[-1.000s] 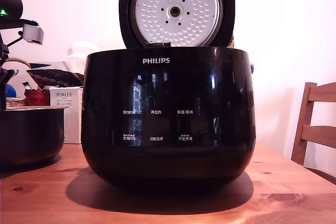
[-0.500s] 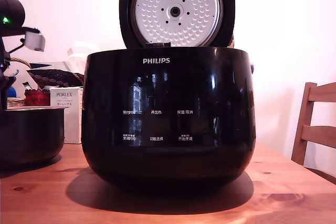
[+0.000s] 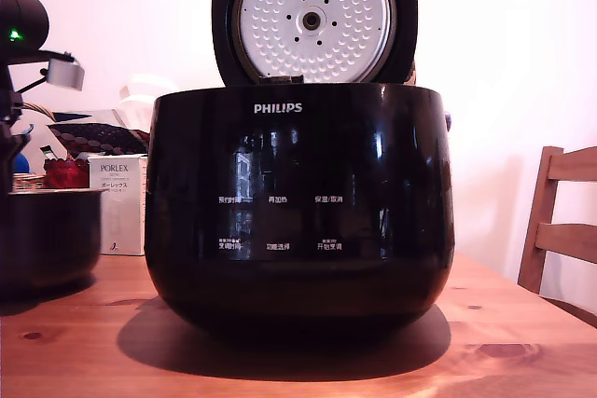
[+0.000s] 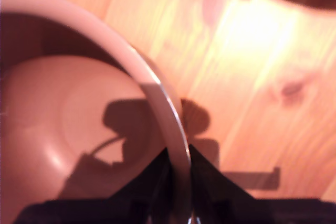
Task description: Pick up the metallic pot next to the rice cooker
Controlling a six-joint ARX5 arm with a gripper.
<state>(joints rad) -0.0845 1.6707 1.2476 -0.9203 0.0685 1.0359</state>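
Plain white wall (image 3: 504, 53) behind, brightly and evenly lit, slightly washed out. Wooden table (image 3: 522, 342) in the foreground, warm orange-brown pine with dark knots and visible grain; strong light from above, casting soft dark shadows onto the boards. Wooden chair (image 3: 560, 221) at the exterior view's right, slatted back only partly in frame, standing just beside the table edge. White box (image 3: 121, 202) marked PORLEX at the exterior view's left, upright on the table, with a red container (image 3: 65, 172) and dark patterned clutter (image 3: 98, 137) behind it.
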